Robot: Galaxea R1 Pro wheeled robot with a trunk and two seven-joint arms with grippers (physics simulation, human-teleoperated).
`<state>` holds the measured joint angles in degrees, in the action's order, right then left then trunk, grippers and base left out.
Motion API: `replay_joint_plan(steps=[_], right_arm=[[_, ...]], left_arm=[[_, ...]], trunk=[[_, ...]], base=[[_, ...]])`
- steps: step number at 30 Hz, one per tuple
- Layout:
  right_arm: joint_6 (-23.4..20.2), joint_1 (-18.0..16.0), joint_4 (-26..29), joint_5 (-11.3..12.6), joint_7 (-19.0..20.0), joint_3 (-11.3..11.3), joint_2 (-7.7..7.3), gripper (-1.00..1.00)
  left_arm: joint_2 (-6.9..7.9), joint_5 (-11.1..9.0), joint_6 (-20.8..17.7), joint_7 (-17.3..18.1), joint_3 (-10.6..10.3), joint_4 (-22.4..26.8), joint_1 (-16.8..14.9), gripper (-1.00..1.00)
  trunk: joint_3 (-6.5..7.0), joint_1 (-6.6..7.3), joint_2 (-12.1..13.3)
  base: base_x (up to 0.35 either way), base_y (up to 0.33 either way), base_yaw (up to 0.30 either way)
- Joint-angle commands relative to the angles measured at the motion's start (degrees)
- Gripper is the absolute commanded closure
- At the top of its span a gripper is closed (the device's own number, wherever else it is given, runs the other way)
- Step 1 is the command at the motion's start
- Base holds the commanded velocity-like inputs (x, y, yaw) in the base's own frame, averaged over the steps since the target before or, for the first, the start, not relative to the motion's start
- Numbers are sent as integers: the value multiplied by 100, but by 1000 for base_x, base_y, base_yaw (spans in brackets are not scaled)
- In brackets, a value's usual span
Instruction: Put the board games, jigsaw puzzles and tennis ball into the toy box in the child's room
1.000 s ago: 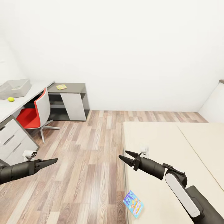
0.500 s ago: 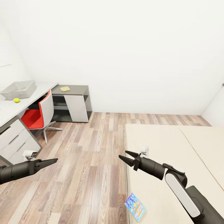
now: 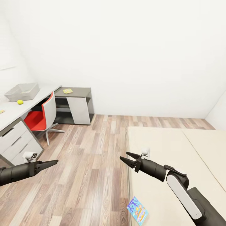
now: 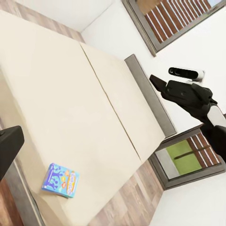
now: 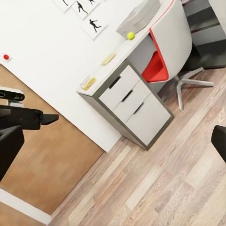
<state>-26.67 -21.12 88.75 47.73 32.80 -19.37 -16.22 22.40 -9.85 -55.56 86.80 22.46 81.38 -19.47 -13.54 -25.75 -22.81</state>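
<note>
- The left gripper (image 3: 53, 162) hangs over the plank floor (image 3: 91, 163), holding nothing; its fingers are spread wide apart, so it is open.
- The right gripper (image 3: 129, 158) hangs just above the bed's (image 3: 163, 147) near side edge, its two fingers spread apart, with nothing between them.
- A blue board game (image 3: 137, 210) lies flat on the mattress right at that same side edge, near the foot corner and close to the robot; the left wrist view shows it (image 4: 60, 180) there too, with the grey headboard (image 4: 150, 96) at the far end.
- The table (image 3: 18, 108) runs along the left wall and turns the corner into a lower dark grey section (image 3: 78, 92).
- The toy box (image 3: 22, 92) sits on the light grey top, against the wall, near the corner where the two sections meet.
- The tennis ball (image 3: 20, 101) rests on the top just beside the box, toward the front edge.
- A jigsaw (image 3: 67, 91) lies flat on the dark section, near its left end.
- In the right wrist view, two small flat yellowish things (image 5: 108, 59) lie on the light top toward its near end; I cannot tell what they are.
- A red and white chair (image 3: 42, 116) stands pushed toward the table, below the ball.
- Black ball-player pictures (image 5: 89, 9) hang on the wall above the table.
</note>
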Motion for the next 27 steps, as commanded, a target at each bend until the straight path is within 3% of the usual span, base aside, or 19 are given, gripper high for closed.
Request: replay_joint_plan(steps=[1, 27], right_arm=[[-41, -6, 2, 58, -11, -4, -4, -100], [-42, -6, 5, 58, -11, 2, -4, -100]], left_arm=[[1, 1, -61, 21, -1, 1, -4, -100], [1, 2, -61, 21, 2, 1, -4, -100]], trunk=[[-6, -3, -11], [32, -3, -11]], base=[[0, 0, 7], [0, 0, 1]])
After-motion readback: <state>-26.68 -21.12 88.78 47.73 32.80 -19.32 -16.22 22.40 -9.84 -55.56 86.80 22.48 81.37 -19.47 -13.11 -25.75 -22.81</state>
